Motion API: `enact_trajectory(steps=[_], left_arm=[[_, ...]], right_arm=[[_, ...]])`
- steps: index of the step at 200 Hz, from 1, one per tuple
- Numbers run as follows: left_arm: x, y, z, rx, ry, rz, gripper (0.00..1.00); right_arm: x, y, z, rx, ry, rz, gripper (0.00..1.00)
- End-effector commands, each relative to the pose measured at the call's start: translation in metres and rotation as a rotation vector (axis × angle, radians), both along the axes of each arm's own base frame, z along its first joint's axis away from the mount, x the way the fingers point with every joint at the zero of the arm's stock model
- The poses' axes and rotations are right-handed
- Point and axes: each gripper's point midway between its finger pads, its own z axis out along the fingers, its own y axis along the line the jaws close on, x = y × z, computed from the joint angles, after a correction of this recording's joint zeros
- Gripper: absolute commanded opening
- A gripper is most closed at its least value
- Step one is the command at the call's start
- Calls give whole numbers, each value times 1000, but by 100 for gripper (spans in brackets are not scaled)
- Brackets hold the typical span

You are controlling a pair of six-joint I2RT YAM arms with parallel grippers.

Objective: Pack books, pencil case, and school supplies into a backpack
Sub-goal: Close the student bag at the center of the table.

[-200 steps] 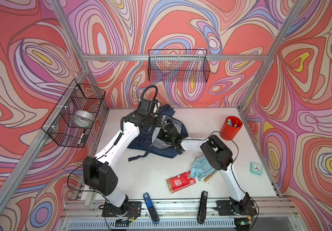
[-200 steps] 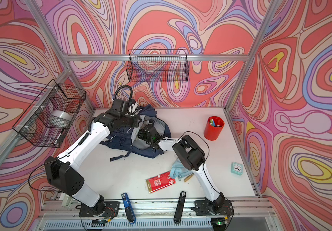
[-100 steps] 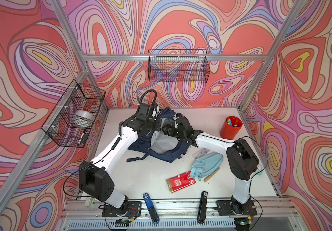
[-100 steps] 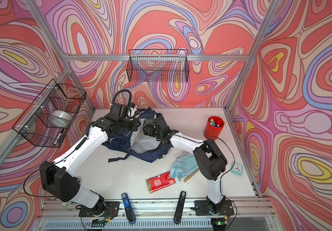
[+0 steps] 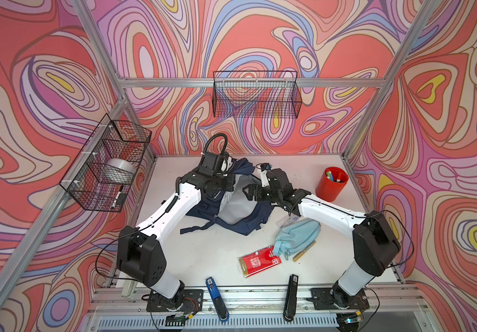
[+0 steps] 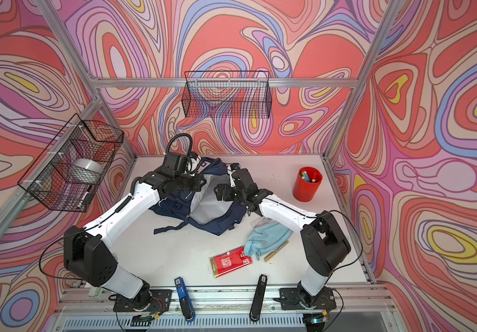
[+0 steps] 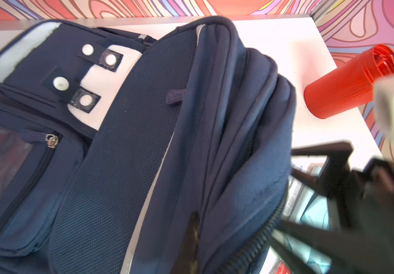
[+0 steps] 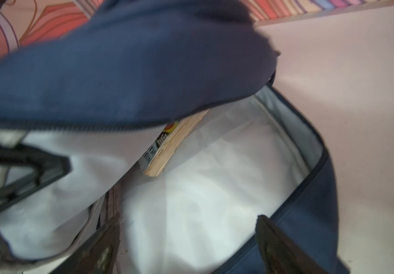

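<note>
Centre-left in a top view, the left hand (image 5: 227, 168) is pinching up the flap (image 8: 124, 71) of the navy-blue fabric backpack (image 5: 248, 220), a yellow-edged paperback book (image 8: 167, 147), seen from the right wrist, leaning inside. Just right, the right hand (image 5: 249, 192) is hovering wide and empty. Lower right, the light-blue fabric pencil case (image 5: 296, 234) is lying on the white surface (image 5: 202, 253). If the pinch slips, the flap is likely falling shut.

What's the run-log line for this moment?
left pincer shut on backpack flap | right pincer open above it | book inside | pencil case, red packet on table
</note>
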Motion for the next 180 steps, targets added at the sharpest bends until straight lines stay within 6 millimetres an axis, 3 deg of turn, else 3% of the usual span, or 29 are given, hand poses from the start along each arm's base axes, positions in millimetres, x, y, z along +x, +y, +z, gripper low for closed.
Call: enact_trajectory(steps=[1,23,52,100,146,180], left_arm=[[18,3,3,-16,-29,59,0],[19,-1,3,-30,-20,45,0],[20,-4,0,-47,-10,44,0],[20,-4,0,-49,-3,50,0],[20,-10,-3,-106,23,61,0],[24,-10,2,-102,19,71,0]], right_arm=[[-27,16,-1,-68,-66,32,86],[-56,35,-3,-168,-113,12,78],[-83,65,-10,-127,-126,32,64],[-96,93,-35,-181,-141,83,52],[-101,105,-50,-230,-161,90,56],[-99,123,-66,-315,-150,71,52]])
